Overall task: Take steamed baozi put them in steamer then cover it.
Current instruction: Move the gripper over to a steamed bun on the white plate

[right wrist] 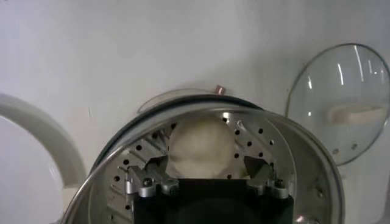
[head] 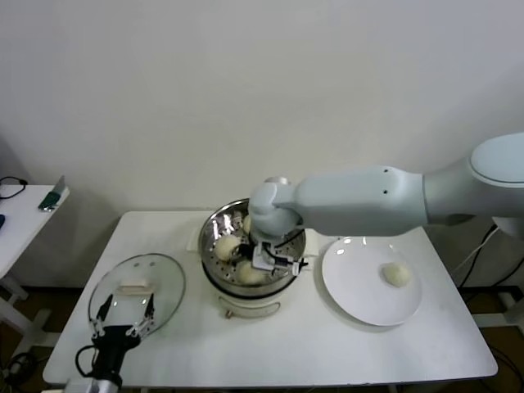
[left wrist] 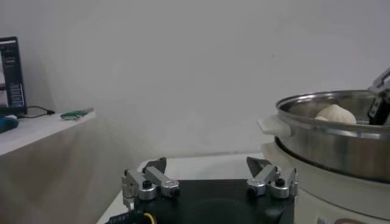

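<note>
left tool (head: 123,321) parked at the near-left tabletop (head: 303,344) edge, fingers spread and empty, just by the glass lid (head: 139,291) lying flat there. mid-tabletop, right tool (head: 274,260) down inside the steamer (head: 214,229), fingers apart around a steamed baozi (right wrist: 201,146), grip not confirmed; two more buns (head: 227,244) in the basket. plate (head: 360,286) beside the steamer holds one bun (head: 397,274).

Three baozi (head: 227,245) in steamer (head: 214,226)
</note>
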